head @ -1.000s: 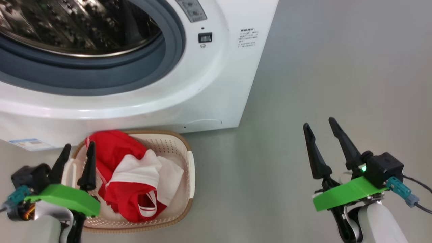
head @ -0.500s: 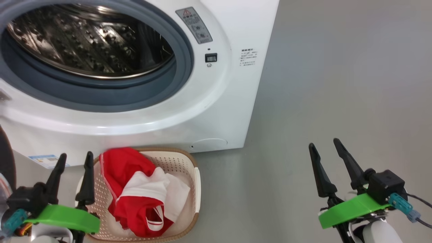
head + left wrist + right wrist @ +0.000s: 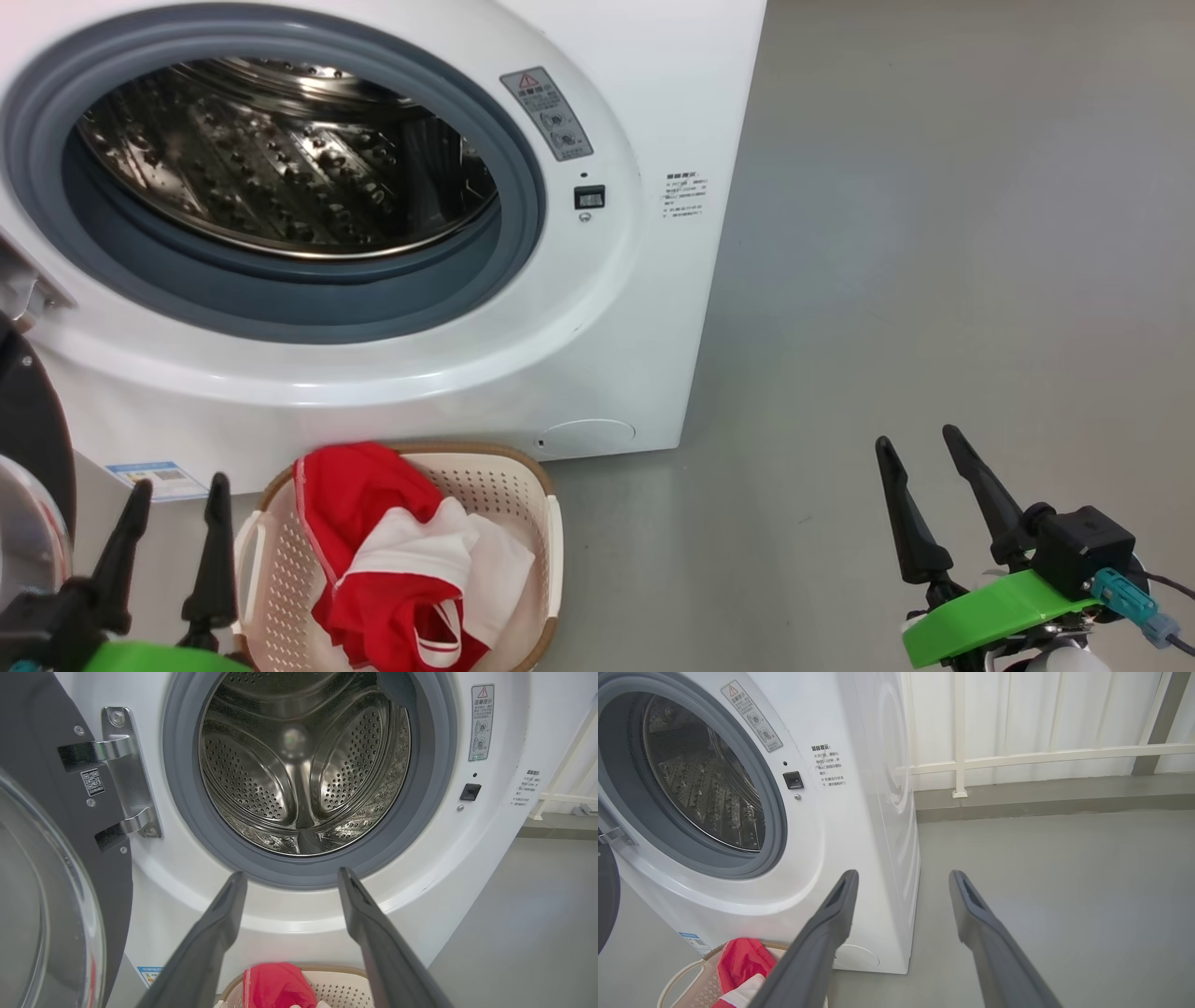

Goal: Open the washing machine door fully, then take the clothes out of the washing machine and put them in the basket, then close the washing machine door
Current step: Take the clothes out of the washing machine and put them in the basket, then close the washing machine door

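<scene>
The white washing machine (image 3: 616, 308) stands with its grey-ringed opening bare, and no clothing shows in the steel drum (image 3: 303, 770). Its door (image 3: 42, 868) hangs swung open at the left, black rim and glass bowl showing, also at the head view's left edge as the door (image 3: 28, 448). The red and white clothes (image 3: 401, 560) lie in the cream basket (image 3: 532, 504) on the floor before the machine. My left gripper (image 3: 175, 487) is open, low beside the basket's left. My right gripper (image 3: 920, 439) is open over bare floor, right of the machine. Both hold nothing.
Grey floor (image 3: 934, 233) spreads to the right of the machine. A white railing (image 3: 1041, 756) and a pale wall run behind it. The door's steel hinge (image 3: 124, 774) sits left of the opening.
The head camera has tilted up, so the drum opening shows fuller and the basket sits lower in view. Both grippers stay open and have sunk toward the bottom edge.
</scene>
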